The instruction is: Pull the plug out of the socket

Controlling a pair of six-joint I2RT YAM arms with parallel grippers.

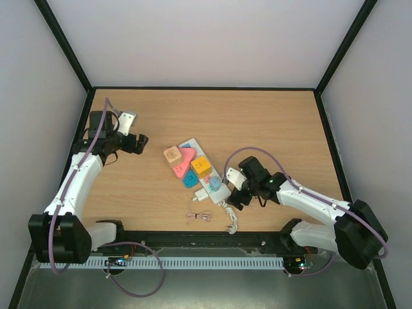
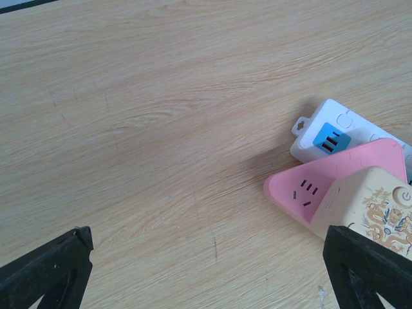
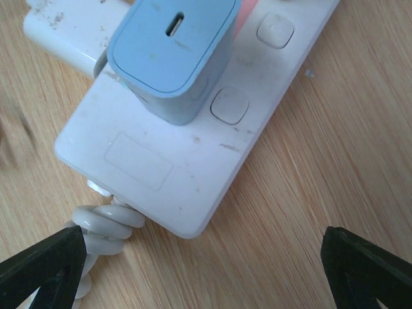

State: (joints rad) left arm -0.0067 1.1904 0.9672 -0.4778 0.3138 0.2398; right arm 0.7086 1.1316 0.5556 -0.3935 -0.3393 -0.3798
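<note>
**Right wrist view: end effector hanging spread over the socket's cord end, plug not yet gripped**

The plug (image 3: 61, 32), a pale blue adapter, is sitting at the cord end of the socket (image 3: 161, 161). A small white box is resting against the socket's long side, just behind the adapter (image 3: 170, 55). Whether its pins are sitting in an outlet is hidden. In the top view its thin cable (image 1: 199, 216) is lying bundled on the counter (image 1: 270, 122) on the near side of it. The socket's thick curled cord (image 1: 230, 217) is trailing off beside that. Farther along the socket, a pink triangle block (image 2: 335, 177) and a cream cube (image 2: 367, 206) are crowding the outlets.

The step in hand appears to be the approach, since nothing is being gripped. The right end effector (image 1: 235, 196) is hovering just beside the socket's cord end, on the side away from the white box. Its fingers are spread wide with only wood, the socket's corner and its curled cord between them. The next move is likely calling for a shift across the socket, so that the fingers straddle the blue adapter alone. They would then close on it and draw it away from the socket. The socket looks light, so it may be dragged along unless it is pinned.

The right arm is reaching in from the near right corner, elbow folded and wrist tipping down. The left arm is stretching up the left side. The left end effector (image 1: 140, 144) is also spread and is hanging over bare counter, apart from the socket's far end.
</note>
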